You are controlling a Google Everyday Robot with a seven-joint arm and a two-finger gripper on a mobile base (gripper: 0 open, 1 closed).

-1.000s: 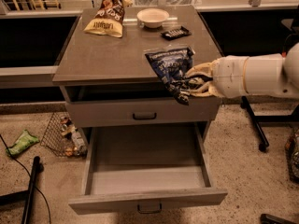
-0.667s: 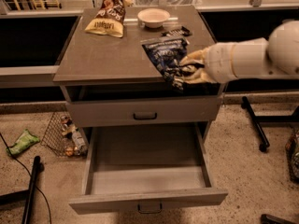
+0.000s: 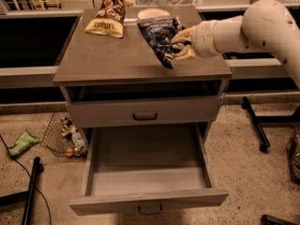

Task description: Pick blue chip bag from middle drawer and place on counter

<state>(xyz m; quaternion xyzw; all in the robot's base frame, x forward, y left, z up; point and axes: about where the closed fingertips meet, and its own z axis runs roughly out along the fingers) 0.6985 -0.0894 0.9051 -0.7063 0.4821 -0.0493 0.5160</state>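
The blue chip bag (image 3: 160,39) is dark navy with white lettering and hangs tilted from my gripper (image 3: 180,43), which is shut on its right edge. Its lower tip sits just above or on the counter (image 3: 108,57), toward the right side of the slab. My white arm reaches in from the right. The middle drawer (image 3: 145,172) is pulled fully open below, with nothing showing inside it.
A yellow-and-brown chip bag (image 3: 107,18) lies at the counter's back left. A white bowl (image 3: 152,14) stands behind the blue bag. A closed drawer front (image 3: 144,111) sits above the open one. A wire basket (image 3: 63,135) and a green wrapper (image 3: 21,143) lie on the floor at left.
My gripper has carried the blue chip bag up and leftward, from over the counter's front edge to over the counter top. The view has not shifted.
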